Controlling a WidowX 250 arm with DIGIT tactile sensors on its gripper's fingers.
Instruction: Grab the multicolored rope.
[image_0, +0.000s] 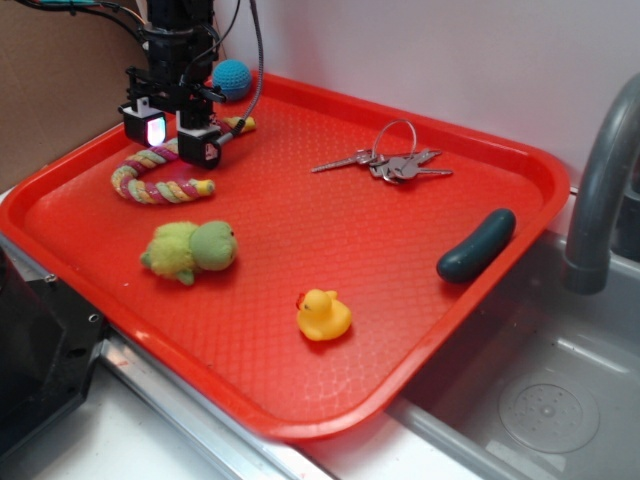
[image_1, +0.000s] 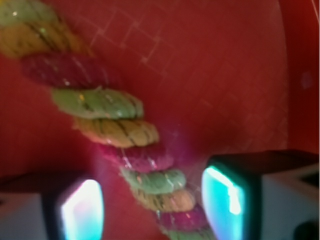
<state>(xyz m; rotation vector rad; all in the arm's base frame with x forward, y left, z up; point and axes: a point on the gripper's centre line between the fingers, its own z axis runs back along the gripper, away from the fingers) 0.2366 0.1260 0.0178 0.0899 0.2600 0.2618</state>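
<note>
On the red tray (image_0: 400, 290), the gripper (image_0: 177, 139) straddles the multicolored rope (image_1: 120, 130), jaws apart; the round rope could roll free on closing.

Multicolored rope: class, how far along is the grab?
Done: the gripper is lowered over the multicolored rope, its fingers on either side of it. In hand: nothing; the jaws stand open. Left: close on the rope and lift it off the red tray.
</note>
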